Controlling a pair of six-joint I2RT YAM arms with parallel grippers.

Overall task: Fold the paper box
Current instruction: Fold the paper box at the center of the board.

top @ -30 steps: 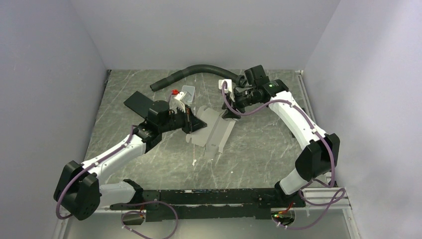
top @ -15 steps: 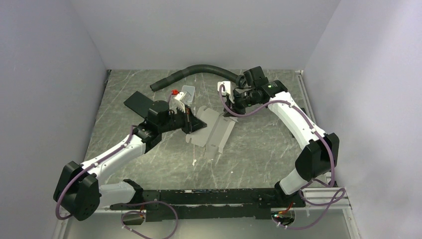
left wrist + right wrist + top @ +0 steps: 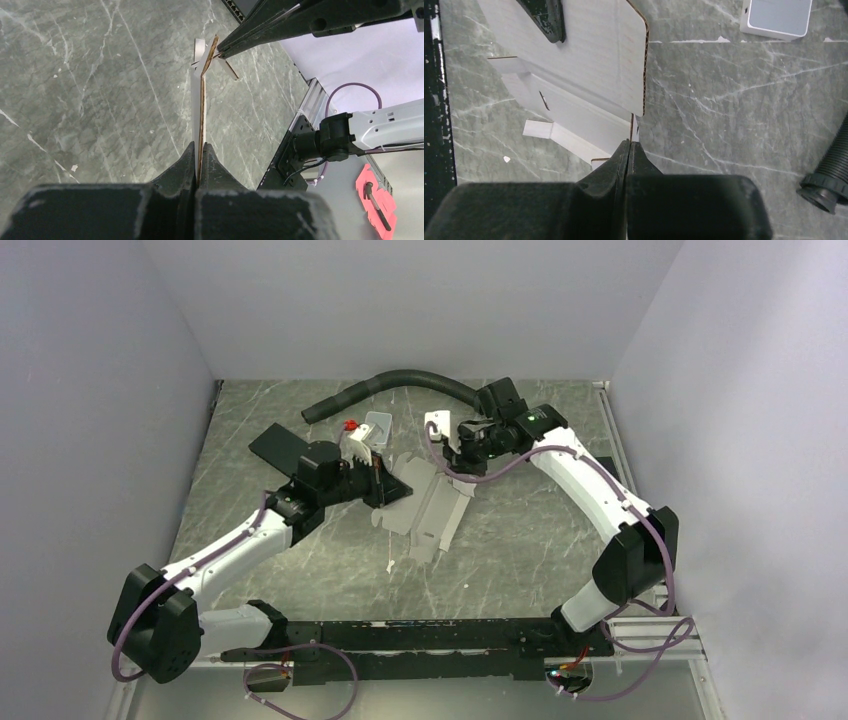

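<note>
The paper box (image 3: 432, 508) is a white creased die-cut sheet held up above the marble table by both grippers. My left gripper (image 3: 378, 480) is shut on its left edge. The left wrist view shows the paper box (image 3: 202, 102) edge-on, running up from between the left gripper's (image 3: 199, 150) fingers. My right gripper (image 3: 456, 462) is shut on the sheet's far right edge. In the right wrist view the paper box (image 3: 594, 55) spreads out above the right gripper's (image 3: 629, 145) closed tips, with tabbed flaps at the lower left.
A black flat pad (image 3: 283, 447) lies left of the left gripper. A black ribbed hose (image 3: 390, 386) curves along the back of the table. A light grey tile (image 3: 378, 424) sits beside a small red piece (image 3: 351, 425). Grey walls close in both sides.
My right gripper has shut on the sheet's far edge. The sheet has shifted slightly left. The left gripper has kept its grip.
</note>
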